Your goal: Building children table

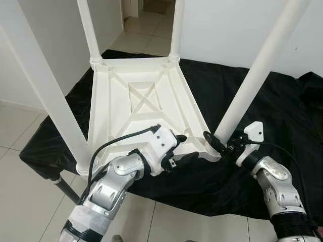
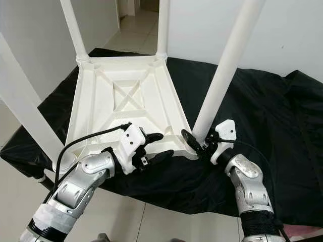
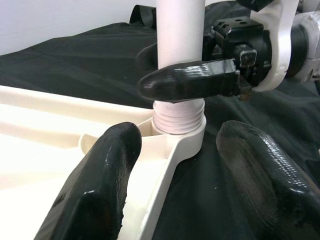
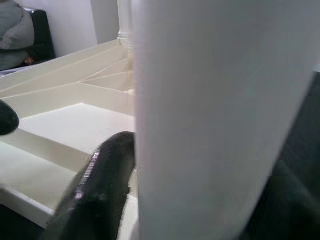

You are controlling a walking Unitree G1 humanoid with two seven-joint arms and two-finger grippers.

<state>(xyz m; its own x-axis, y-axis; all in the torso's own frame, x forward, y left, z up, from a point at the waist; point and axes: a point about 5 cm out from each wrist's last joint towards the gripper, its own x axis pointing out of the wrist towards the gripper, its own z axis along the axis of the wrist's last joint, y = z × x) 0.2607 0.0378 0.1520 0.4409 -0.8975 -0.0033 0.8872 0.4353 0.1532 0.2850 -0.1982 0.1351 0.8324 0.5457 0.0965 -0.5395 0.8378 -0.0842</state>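
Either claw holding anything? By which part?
Right claw clamps the white plastic table leg just above its threaded base. Left claw holds nothing.

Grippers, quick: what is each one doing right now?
Left gripper: open, fingers straddling the tabletop's corner socket.
Right gripper: shut on the near-right table leg just above that socket.

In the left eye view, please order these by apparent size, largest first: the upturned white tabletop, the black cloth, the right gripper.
1. black cloth
2. tabletop
3. right gripper, at the base of the near right leg
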